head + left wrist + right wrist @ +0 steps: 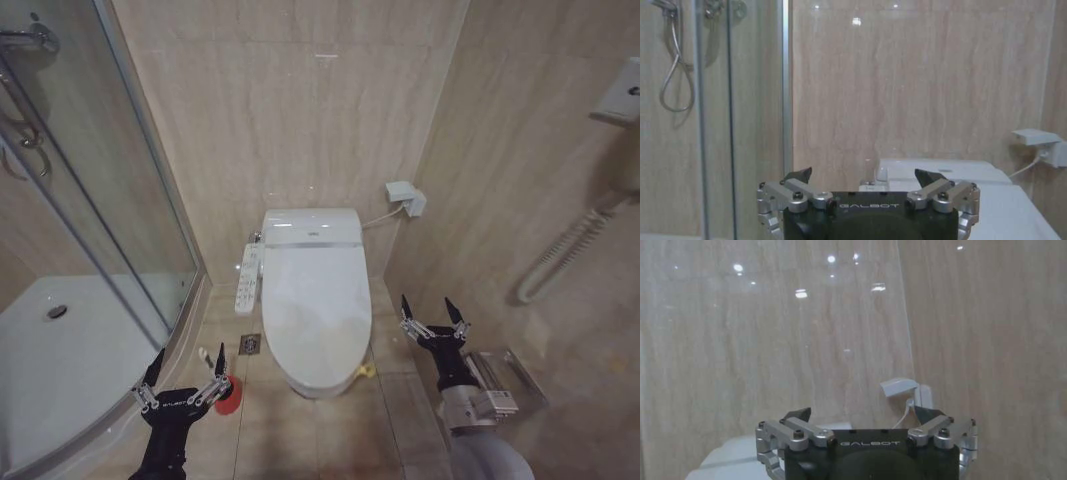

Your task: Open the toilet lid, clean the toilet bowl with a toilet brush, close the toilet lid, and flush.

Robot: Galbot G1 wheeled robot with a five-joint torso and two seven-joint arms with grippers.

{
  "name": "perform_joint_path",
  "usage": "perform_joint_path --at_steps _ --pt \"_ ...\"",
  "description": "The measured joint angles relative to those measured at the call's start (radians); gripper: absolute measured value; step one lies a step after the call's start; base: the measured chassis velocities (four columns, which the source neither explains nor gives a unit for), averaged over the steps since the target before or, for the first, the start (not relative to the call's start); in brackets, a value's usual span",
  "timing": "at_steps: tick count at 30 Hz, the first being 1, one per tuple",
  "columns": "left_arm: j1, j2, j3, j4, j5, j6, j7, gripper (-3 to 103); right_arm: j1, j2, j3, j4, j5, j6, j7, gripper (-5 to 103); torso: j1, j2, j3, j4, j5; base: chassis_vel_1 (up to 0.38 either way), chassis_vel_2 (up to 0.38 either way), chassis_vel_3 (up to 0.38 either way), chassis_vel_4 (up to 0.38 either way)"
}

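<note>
The toilet lid (pixel 315 305) lies flat and closed over the toilet bowl (pixel 322 385), which stands against the far wall between the glass shower screen (pixel 120 200) on the left and the tiled wall on the right. With the lid down, nothing of the bowl's inside can be seen, so the job looks to be at its start: the lid has to come up before any brushing.

The 2 arms are held low and near, one on each side of the toilet, which leaves the lid free to swing up between them. The left gripper (pixel 186 375) hovers over the floor at the near left, its fingers spread apart and holding nothing. It sits just beside the red holder cup (pixel 227 393) on the floor, a sensible spot from which to reach the toilet brush; a short pale stick shows at the cup, but I cannot tell the brush head.

The right gripper (pixel 431 313) hangs at the near right of the bowl, fingers also apart and empty, close to the lid's right edge and so well placed for lifting it.

The button panel (pixel 248 278) juts from the bowl's left side, clear of both arms.
</note>
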Motion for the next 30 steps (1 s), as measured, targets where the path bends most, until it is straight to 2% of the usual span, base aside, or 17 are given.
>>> perform_joint_path --at_steps 2,5,10,19,24,30 --pt "0.000 0.000 0.000 0.000 0.000 0.000 0.000 100 0.000 0.000 0.000 -0.001 -0.002 0.002 0.002 100 0.000 0.000 0.000 0.0000 0.0000 -0.222 0.211 0.217 -0.211" --pt "0.000 0.000 0.000 0.000 0.000 0.000 0.000 100 0.000 0.003 -0.003 -0.022 -0.049 0.030 0.048 100 0.001 0.000 0.000 0.0002 -0.0001 -0.197 0.188 0.196 -0.196" --pt "0.000 0.000 0.000 0.000 0.000 0.000 0.000 100 -0.023 0.000 -0.002 -0.042 -0.080 0.059 0.052 100 0.001 0.000 0.000 0.0004 0.0004 -0.148 0.141 0.112 -0.113" --pt "0.000 0.000 0.000 0.000 0.000 0.000 0.000 100 -0.178 0.007 -0.002 -0.064 -0.084 0.115 -0.015 100 -0.001 0.000 0.000 -0.0002 0.0003 0.023 -0.014 -0.022 0.025" --pt "0.000 0.000 0.000 0.000 0.000 0.000 0.000 100 -0.253 0.023 -0.003 -0.119 -0.099 0.182 -0.046 100 -0.001 0.000 0.000 -0.0001 0.0001 0.000 0.000 0.000 0.000" --pt "0.000 0.000 0.000 0.000 0.000 0.000 0.000 100 -0.249 0.028 -0.003 -0.269 -0.146 0.296 -0.086 100 0.000 0.000 0.000 0.0003 0.0003 0.000 0.000 0.000 0.000"
